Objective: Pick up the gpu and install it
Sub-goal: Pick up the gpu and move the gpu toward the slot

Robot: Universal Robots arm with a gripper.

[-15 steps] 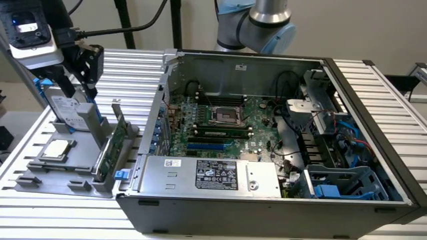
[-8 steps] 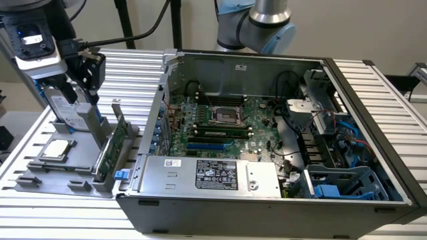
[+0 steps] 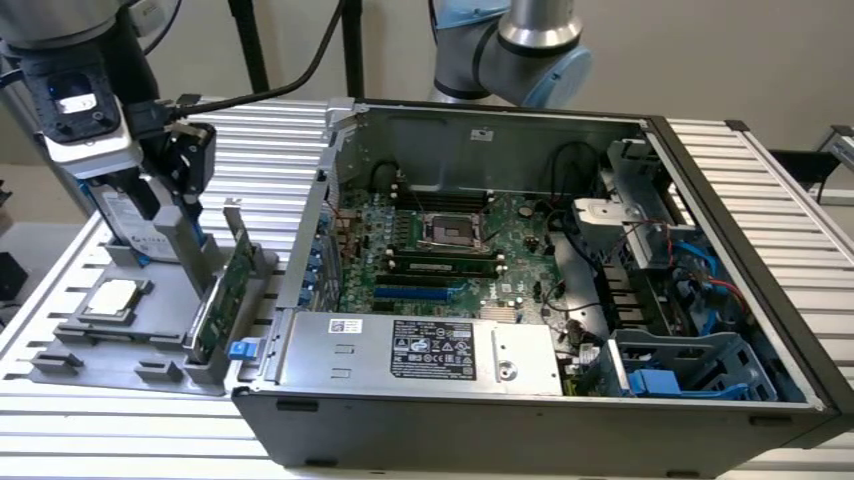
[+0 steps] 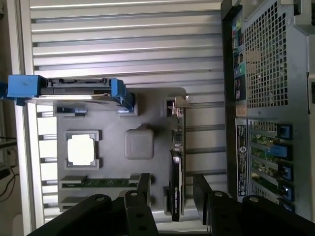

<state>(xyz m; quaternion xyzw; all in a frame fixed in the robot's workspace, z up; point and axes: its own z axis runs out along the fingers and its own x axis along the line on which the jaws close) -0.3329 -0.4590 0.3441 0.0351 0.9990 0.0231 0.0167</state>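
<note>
The gpu (image 3: 220, 290) stands on edge in a slot of the grey holder tray (image 3: 80, 355), green board up and silver bracket at its far end. From the wrist it appears edge-on as a thin dark strip, the gpu (image 4: 176, 157). My gripper (image 3: 184, 178) hangs above the tray, a little above the card's bracket end and not touching it. In the wrist view the gripper (image 4: 173, 189) is open, with one black finger (image 4: 144, 184) on each side of the card's line and nothing held.
The tray (image 4: 113, 123) also holds a silver hard drive (image 3: 127, 215) with blue rails, a square CPU chip (image 4: 81, 150) and a RAM stick (image 4: 98, 182). The open computer case (image 3: 507, 400) lies close beside the tray, motherboard (image 3: 441, 240) exposed. A second arm (image 3: 521, 50) stands behind it.
</note>
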